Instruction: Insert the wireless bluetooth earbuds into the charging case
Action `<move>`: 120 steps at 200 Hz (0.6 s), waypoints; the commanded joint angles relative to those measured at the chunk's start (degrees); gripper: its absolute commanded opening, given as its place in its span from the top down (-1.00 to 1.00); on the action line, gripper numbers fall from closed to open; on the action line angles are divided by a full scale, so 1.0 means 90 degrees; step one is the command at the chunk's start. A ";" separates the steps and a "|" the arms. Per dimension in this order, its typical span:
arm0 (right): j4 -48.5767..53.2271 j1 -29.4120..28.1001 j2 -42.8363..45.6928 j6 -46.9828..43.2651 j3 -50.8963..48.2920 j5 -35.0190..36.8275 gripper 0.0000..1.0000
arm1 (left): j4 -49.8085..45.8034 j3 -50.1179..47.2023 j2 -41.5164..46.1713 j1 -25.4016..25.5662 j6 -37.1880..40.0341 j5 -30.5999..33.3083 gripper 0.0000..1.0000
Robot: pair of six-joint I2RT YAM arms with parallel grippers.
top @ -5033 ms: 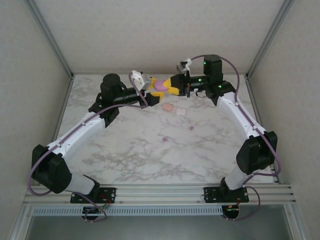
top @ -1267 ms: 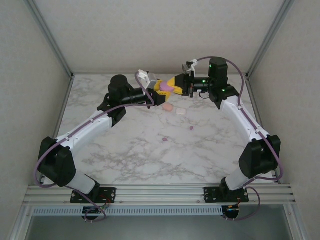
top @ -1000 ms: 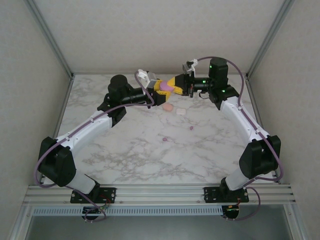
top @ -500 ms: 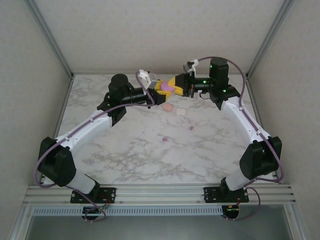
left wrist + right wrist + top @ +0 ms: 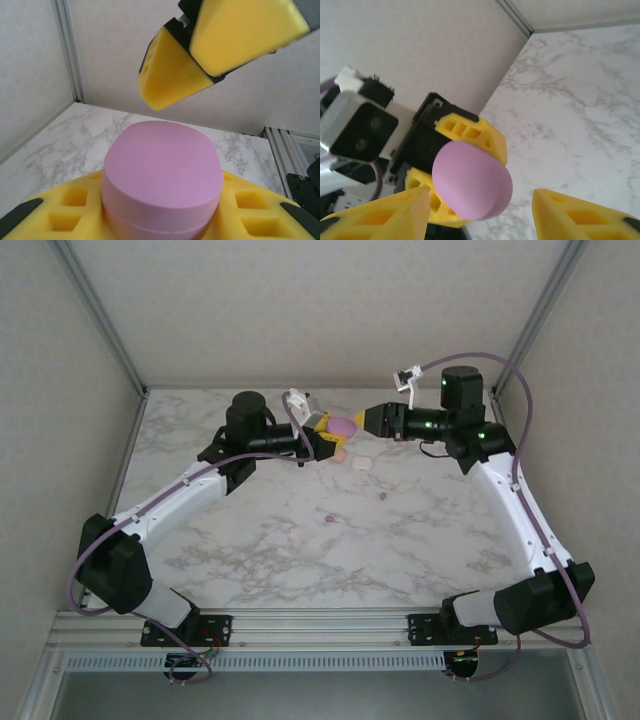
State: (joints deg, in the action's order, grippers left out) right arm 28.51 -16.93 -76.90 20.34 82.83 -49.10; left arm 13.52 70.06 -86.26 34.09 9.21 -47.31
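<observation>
Above the far counter (image 5: 270,540), the left gripper (image 5: 327,433) is clamping a lilac case (image 5: 343,425) while the open, empty right gripper (image 5: 362,418) is hovering, the earbuds (image 5: 382,496) at its 6 o'clock.

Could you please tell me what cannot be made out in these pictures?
- Inside of the held case: hidden by its closed shell, both wrist views.
- Loose earbuds on the table: too small in the top view to tell shape.
- Right gripper fingers: cut off by the right wrist view's bottom edge.
</observation>
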 commanded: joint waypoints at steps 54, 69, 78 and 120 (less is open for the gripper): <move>0.0425 -0.0323 0.0003 -0.1647 -0.0260 0.0242 -0.16 | -0.0056 0.0398 -0.0232 0.0127 -0.0115 -0.0259 0.50; 0.0462 -0.0371 -0.0030 -0.1741 -0.0271 0.0226 -0.16 | -0.0065 0.0428 -0.0254 0.0131 -0.0135 -0.0259 0.50; 0.0465 -0.0377 -0.0046 -0.1757 -0.0285 0.0356 -0.16 | -0.0071 0.0446 -0.0268 0.0138 -0.0135 -0.0266 0.50; 0.0276 -0.0380 -0.0087 -0.1506 -0.0336 0.0792 -0.14 | -0.0194 0.0496 -0.0265 0.0167 -0.0008 -0.0474 0.50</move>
State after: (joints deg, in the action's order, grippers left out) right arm 31.66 -20.03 -76.99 6.59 80.12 -45.76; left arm 11.92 72.25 -88.42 34.79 8.82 -47.99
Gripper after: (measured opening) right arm 0.578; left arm 0.375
